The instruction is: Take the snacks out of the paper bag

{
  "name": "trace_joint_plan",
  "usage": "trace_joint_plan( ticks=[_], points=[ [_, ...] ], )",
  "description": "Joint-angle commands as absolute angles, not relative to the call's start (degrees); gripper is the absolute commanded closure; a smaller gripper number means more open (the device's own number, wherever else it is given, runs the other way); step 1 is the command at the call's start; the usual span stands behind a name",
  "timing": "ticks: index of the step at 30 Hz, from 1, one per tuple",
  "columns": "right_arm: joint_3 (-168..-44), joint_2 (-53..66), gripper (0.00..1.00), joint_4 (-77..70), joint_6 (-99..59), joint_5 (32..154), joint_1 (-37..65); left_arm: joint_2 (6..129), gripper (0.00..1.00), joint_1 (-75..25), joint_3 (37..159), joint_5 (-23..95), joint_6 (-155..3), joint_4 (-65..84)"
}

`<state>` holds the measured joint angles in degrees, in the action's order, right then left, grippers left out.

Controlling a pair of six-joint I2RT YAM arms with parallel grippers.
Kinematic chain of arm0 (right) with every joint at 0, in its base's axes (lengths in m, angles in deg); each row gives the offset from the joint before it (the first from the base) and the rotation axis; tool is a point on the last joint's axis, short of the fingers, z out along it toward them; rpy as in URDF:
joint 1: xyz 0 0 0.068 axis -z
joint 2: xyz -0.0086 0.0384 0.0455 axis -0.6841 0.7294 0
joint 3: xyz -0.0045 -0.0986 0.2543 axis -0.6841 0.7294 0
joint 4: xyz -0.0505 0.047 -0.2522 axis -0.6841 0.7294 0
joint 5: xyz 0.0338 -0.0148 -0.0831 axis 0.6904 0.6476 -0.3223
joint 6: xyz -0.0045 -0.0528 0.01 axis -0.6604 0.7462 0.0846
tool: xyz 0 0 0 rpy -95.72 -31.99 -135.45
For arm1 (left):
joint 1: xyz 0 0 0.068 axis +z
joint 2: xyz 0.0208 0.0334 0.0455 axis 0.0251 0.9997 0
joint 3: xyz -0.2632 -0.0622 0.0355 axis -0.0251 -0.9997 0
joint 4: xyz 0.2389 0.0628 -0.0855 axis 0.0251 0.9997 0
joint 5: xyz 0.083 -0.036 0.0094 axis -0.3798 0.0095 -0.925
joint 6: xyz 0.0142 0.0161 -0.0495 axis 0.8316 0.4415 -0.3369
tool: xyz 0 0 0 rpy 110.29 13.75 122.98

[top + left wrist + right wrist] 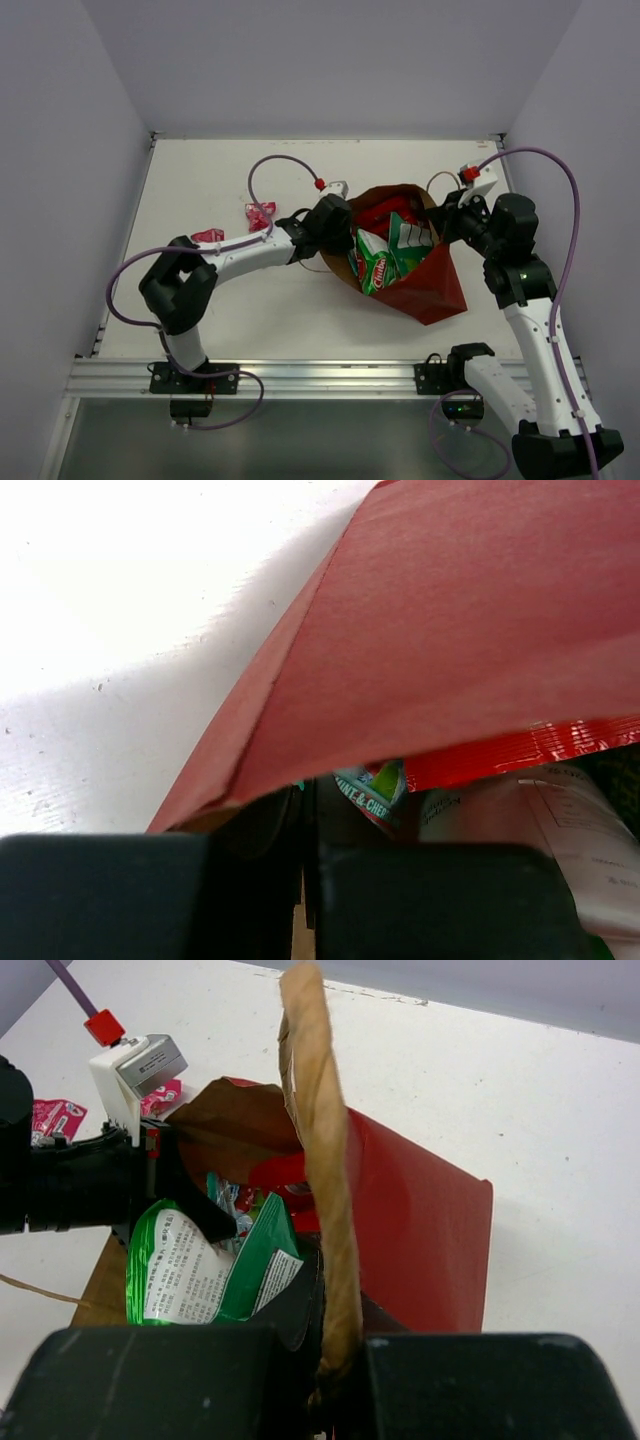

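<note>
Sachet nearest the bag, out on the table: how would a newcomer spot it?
Start at the red paper bag mid-table and look left, past the left arm. The pink-red sachet lies under the purple cable loop; its twin sits farther left, near the arm's elbow.

Top view: bright, even overhead light; white table (260, 320) near blown out, soft faint shadows under arms (250, 255) and paper bag (435, 290); sharp. Left wrist: table glare far left, broad soft shadow beside bag; black fingers (265, 825) near lens dark, blurred; glossy streaks on red packet (520, 750). Right wrist: close handle (325, 1160) slightly soft.
</note>
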<state>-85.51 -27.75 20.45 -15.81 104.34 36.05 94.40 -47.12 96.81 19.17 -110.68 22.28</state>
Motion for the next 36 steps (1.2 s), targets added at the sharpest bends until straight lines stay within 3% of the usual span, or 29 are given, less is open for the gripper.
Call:
trace_joint_plan(
  ticks=[1,6,11,18,27,35,36],
  points=[
    [-86.4,-29.9,1.0,12.9,-16.1,104.9,36.0,93.3,1.0,-47.2,99.7,16.2,-110.3,20.3],
    [-86.1,-30.2,1.0,12.8,-16.1,103.4,36.0,83.3,1.0,-47.0,101.3,13.0,-105.2,25.2],
    [-86.4,-30.2,1.0,13.0,-16.0,101.9,35.6,71.2,1.0,-42.2,100.8,17.1,-100.8,30.0],
    [-87.4,-29.7,1.0,14.0,-15.7,100.4,35.1,59.8,1.0,-24.1,93.7,20.6,-95.0,28.8],
    [-87.0,-30.1,1.0,13.9,-15.4,100.5,34.8,72.2,1.0,-6.0,93.4,31.0,-92.8,15.2],
    [-86.5,-29.6,1.0,13.7,-15.3,101.7,34.5,88.8,1.0,1.0,93.9,34.9,-90.9,4.3],
    [-86.6,-29.5,1.0,13.7,-15.2,101.8,34.6,88.9,0.95,1.4,92.9,34.6,-91.4,3.0]
  ],
)
